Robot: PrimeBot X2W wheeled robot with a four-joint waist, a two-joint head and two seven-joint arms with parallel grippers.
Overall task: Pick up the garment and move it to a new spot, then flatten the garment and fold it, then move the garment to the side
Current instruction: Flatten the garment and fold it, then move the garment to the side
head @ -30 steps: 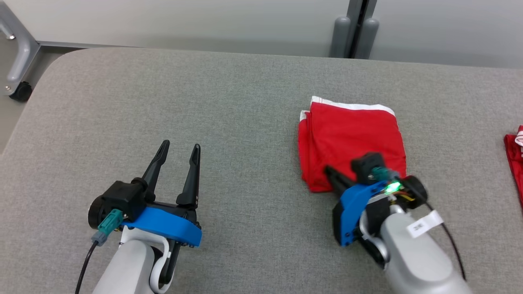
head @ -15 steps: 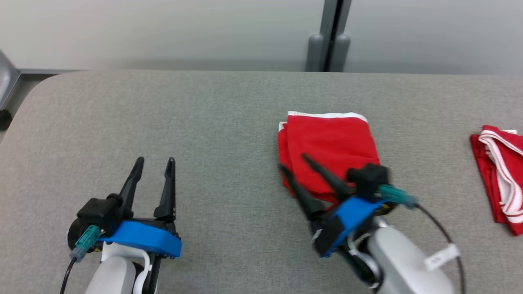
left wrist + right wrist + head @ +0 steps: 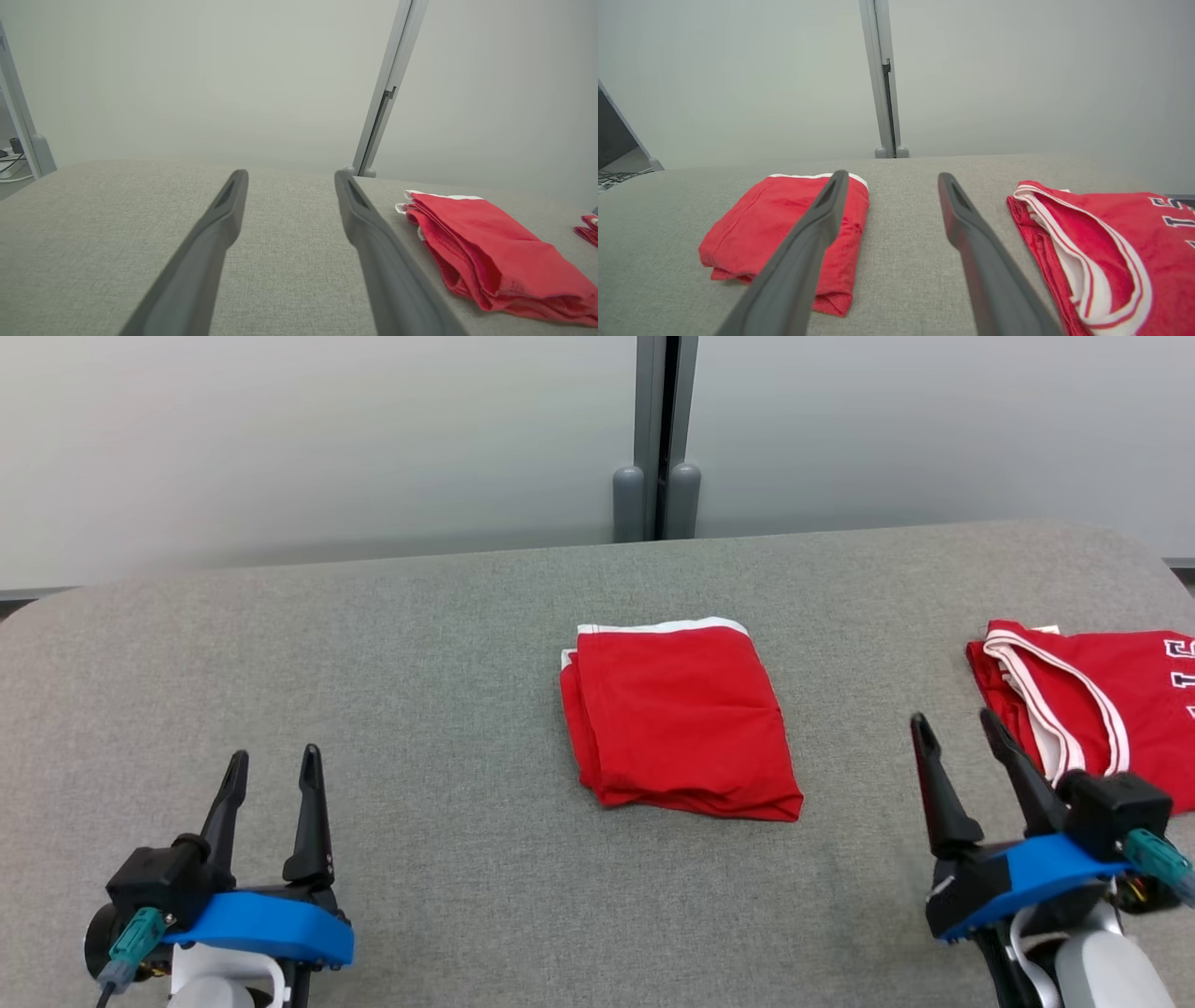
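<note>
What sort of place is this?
Likely a lab or test bay: grey fabric-topped table, plain partition panels joined by a post behind it, a folded red garment and a red jersey laid out.

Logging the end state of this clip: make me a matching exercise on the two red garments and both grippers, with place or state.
1. folded red garment
2. red jersey
3. left gripper
4. right gripper

A. open, beside the jersey's trimmed edge
B. in the middle, nothing touching it
C. open, over bare grey table
D. far right, lettering showing

Pairs: 1-B; 2-D; 3-C; 4-A
</note>
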